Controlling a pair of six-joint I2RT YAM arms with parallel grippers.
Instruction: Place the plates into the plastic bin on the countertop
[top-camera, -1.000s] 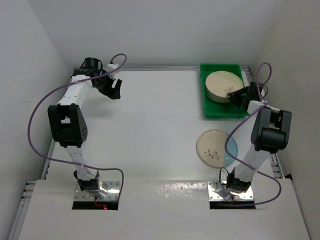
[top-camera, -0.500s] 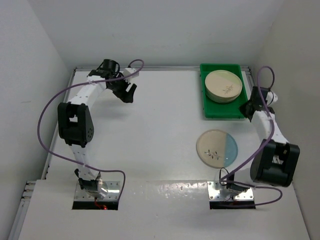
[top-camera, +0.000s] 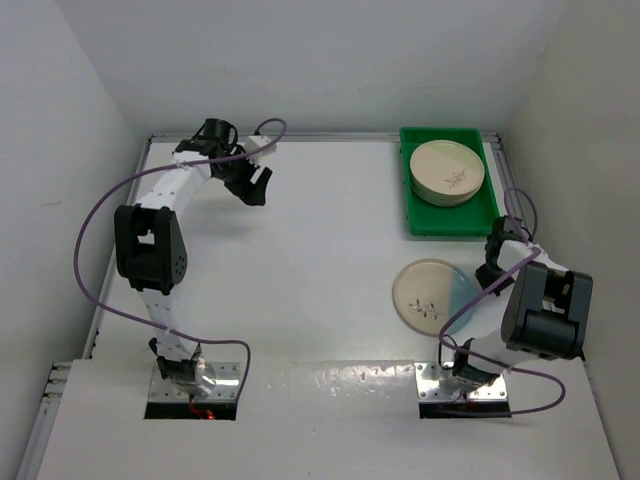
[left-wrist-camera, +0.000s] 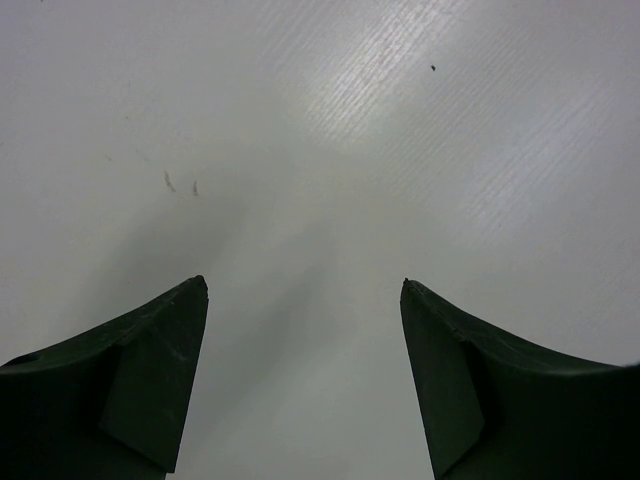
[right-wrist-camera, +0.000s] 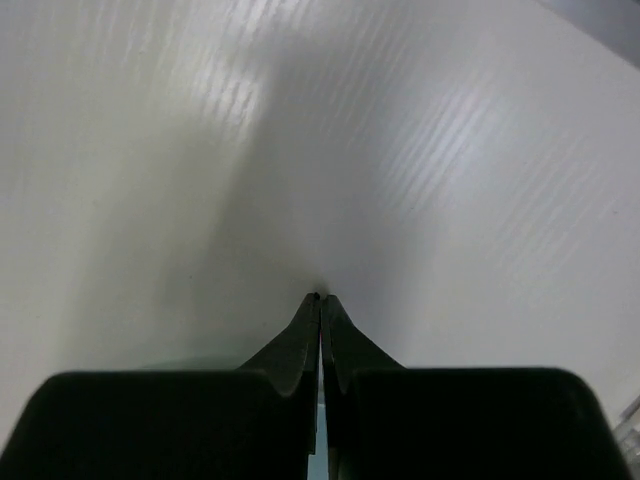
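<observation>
Near right: right arm folded tight above its base, elbow block hunched by the right edge, forearm pointing back toward the far side. Right gripper (top-camera: 488, 274) low, just beside the right rim of the single plate (top-camera: 428, 295); contact with it impossible to tell. In the right wrist view, fingers (right-wrist-camera: 300, 340) pressed flat together with nothing between them, over bare white countertop (top-camera: 320, 260).

Just left of that gripper: the blue-segment plate lying flat on the countertop, sprig drawing facing up, outside the plastic bin (top-camera: 418, 215).

Near left: left arm rising from its base, bent at the elbow, reaching far and slightly right. Left gripper (top-camera: 255, 186) spread wide, holding nothing, only bare countertop between the fingertips (left-wrist-camera: 170, 330).

Far right: green bin against the far edge, with a stack of plates (top-camera: 447, 172) in its far half.
</observation>
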